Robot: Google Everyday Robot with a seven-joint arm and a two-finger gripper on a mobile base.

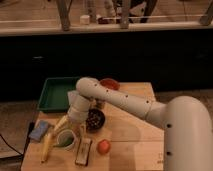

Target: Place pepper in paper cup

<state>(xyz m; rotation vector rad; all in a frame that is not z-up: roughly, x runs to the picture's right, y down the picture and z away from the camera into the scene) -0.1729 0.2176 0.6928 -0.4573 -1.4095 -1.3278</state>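
Note:
The white paper cup [65,139] stands near the table's front left. The green pepper [63,137] shows inside its mouth. My gripper [68,127] hangs just above the cup's far rim, pointing down. Its fingers are spread and hold nothing. The arm reaches in from the right and bends down over the dark bowl.
A yellow banana [46,147] lies left of the cup. A blue sponge [39,130] lies further left. A dark bowl [94,120] is right of the gripper. An orange fruit [103,146] and a dark packet [83,151] lie in front. A red bowl [109,84] and green tray [54,93] stand behind.

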